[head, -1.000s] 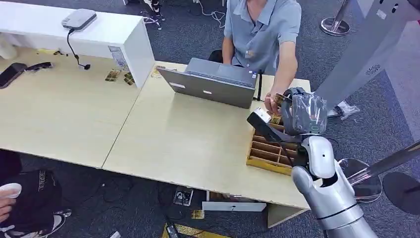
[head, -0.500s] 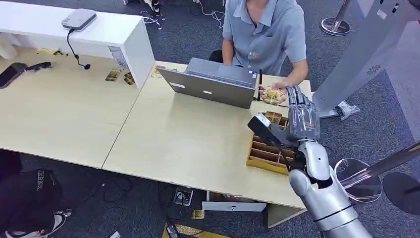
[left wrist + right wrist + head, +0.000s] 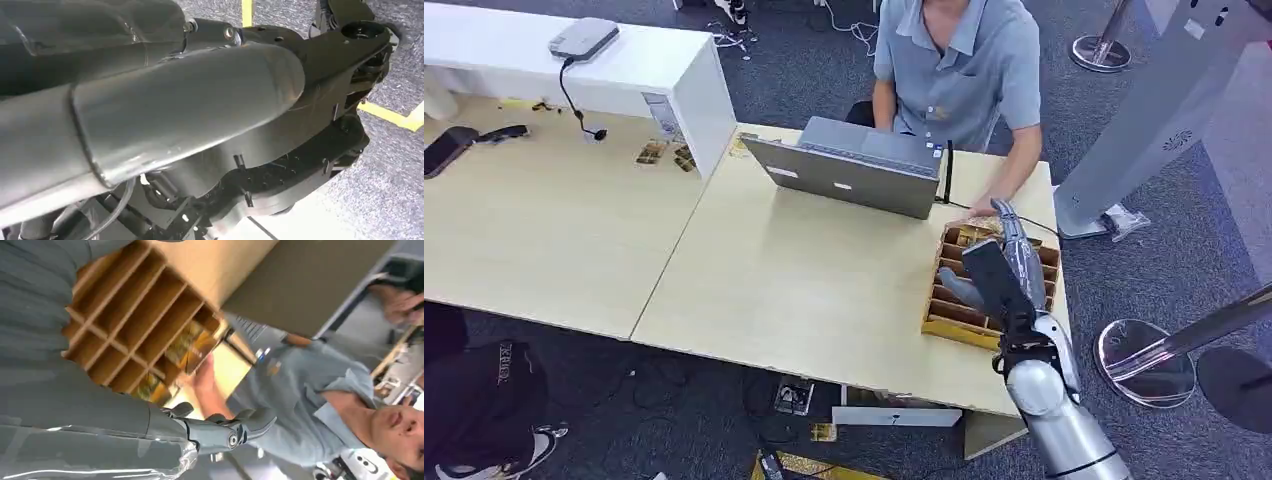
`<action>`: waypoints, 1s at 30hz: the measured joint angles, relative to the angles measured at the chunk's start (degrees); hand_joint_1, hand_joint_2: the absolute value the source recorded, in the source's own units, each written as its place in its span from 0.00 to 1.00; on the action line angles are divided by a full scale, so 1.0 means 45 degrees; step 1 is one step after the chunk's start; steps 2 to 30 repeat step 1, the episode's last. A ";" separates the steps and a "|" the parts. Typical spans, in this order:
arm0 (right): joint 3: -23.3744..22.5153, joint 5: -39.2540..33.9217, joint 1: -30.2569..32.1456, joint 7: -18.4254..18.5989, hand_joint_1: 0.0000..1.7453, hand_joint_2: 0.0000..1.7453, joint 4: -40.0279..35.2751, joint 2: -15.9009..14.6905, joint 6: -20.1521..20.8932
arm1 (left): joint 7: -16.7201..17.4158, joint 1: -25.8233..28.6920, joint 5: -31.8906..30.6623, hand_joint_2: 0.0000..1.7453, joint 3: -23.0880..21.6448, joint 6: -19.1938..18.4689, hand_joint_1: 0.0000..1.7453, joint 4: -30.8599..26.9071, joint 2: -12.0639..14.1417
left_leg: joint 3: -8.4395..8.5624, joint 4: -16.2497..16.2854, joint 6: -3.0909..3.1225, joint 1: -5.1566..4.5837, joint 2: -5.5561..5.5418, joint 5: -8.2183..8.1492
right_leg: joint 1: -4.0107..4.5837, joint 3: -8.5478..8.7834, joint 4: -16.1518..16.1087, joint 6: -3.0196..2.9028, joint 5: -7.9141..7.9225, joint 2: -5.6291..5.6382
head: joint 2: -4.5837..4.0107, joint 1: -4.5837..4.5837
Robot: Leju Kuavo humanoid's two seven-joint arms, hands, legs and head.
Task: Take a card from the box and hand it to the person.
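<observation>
- I am seeing my right hand point(image 3: 1009, 262) hanging over the box point(image 3: 944, 318), at about three o'clock in the head view; its fingers point(image 3: 1014, 228) are stretching straight out toward the person with nothing between them, so it is released and empty.
- In the right wrist view the same hand point(image 3: 220, 432) is showing grey fingers spread loosely, holding nothing.
- The box, a brown wooden tray of divided compartments point(image 3: 135, 320), is sitting on the light table point(image 3: 804, 280) near its right edge, just under my hand.
- Gold-printed cards point(image 3: 969, 236) are lying in the far compartments of the box; in the right wrist view I am seeing them point(image 3: 192, 347) in the end cells.
- The person's hand point(image 3: 205, 377) is resting right beside the far end of the box; I cannot tell whether it is holding a card.
- Further out, at twelve o'clock, a grey laptop point(image 3: 849, 170) is standing open, and the person point(image 3: 959, 60) in a grey shirt is sitting behind it.
- I cannot tell how my left hand is set.
</observation>
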 joint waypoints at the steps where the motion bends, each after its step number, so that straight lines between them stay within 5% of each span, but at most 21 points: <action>1: -0.0122 -0.0549 0.0131 -0.0248 0.00 1.00 -0.0044 0.0078 -0.0015 | -0.0015 0.0010 0.0000 0.00 0.0010 0.0034 0.00 -0.0010 -0.0024 | 0.0000 0.0000 0.0000 0.0000 0.0000 0.0000 | 0.0000 0.0000 0.0000 0.0000 0.0000 -0.0001 | 0.0000 -0.0004; 30: -0.0122 -0.0549 0.0131 -0.0248 0.00 1.00 -0.0044 0.0078 -0.0015 | -0.0015 0.0010 0.0000 0.00 0.0010 0.0034 0.00 -0.0010 -0.0024 | 0.0000 0.0000 0.0000 0.0000 0.0000 0.0000 | 0.0000 0.0000 0.0000 0.0000 0.0000 -0.0001 | 0.0000 -0.0004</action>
